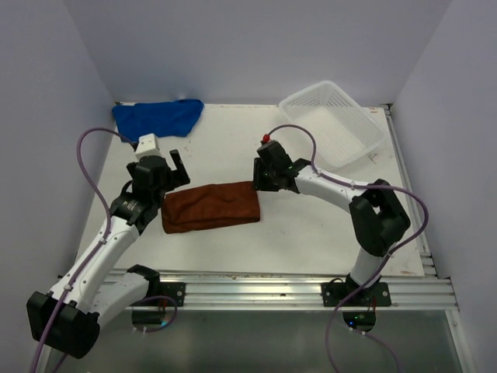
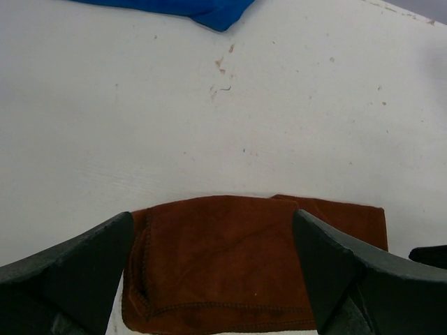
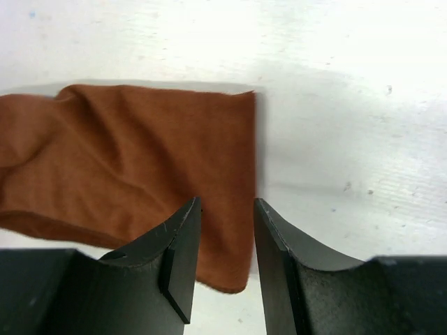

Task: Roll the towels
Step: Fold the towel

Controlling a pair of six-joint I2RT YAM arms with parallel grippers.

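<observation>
A rust-brown towel (image 1: 210, 207) lies folded into a long flat strip in the middle of the table. My left gripper (image 1: 172, 180) hovers over its left end, jaws wide open, with the cloth (image 2: 223, 265) below and between the fingers (image 2: 84, 262). My right gripper (image 1: 261, 177) is at the strip's right end. Its jaws stand partly open just above the towel's right edge (image 3: 140, 153), and nothing is pinched between them (image 3: 226, 202). The blue towel (image 1: 159, 116) lies bunched at the back left corner; its near edge (image 2: 195, 8) shows in the left wrist view.
A white mesh basket (image 1: 334, 120) stands tilted at the back right. White walls close in the table at left, back and right. An aluminium rail (image 1: 272, 284) runs along the near edge by the arm bases.
</observation>
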